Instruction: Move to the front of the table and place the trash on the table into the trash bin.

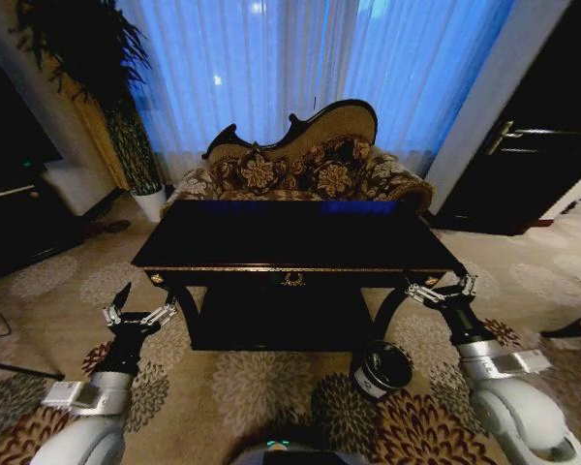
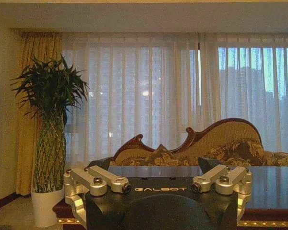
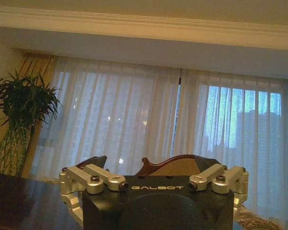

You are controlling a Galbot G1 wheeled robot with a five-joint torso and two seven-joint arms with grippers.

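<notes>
The glossy black table point(image 1: 290, 244) with gold trim stands straight ahead in the head view, and its far top also shows in the left wrist view point(image 2: 273, 184). Its dark top shows only window glare; I can make out no trash on it. The small black trash bin point(image 1: 382, 368) with a shiny rim sits on the carpet by the table's right front leg. My left gripper point(image 1: 145, 302) is open and level, higher than the table top, near the table's left front corner. My right gripper point(image 1: 441, 287) is open at the right front corner, well above and to the right of the bin. Both hold nothing.
An ornate sofa point(image 1: 300, 165) stands right behind the table, before curtained windows. A potted plant point(image 1: 136, 145) is at the back left, a dark cabinet point(image 1: 10, 213) at the left, and a dark door point(image 1: 533, 145) at the right. Patterned carpet point(image 1: 271, 387) lies open before the table.
</notes>
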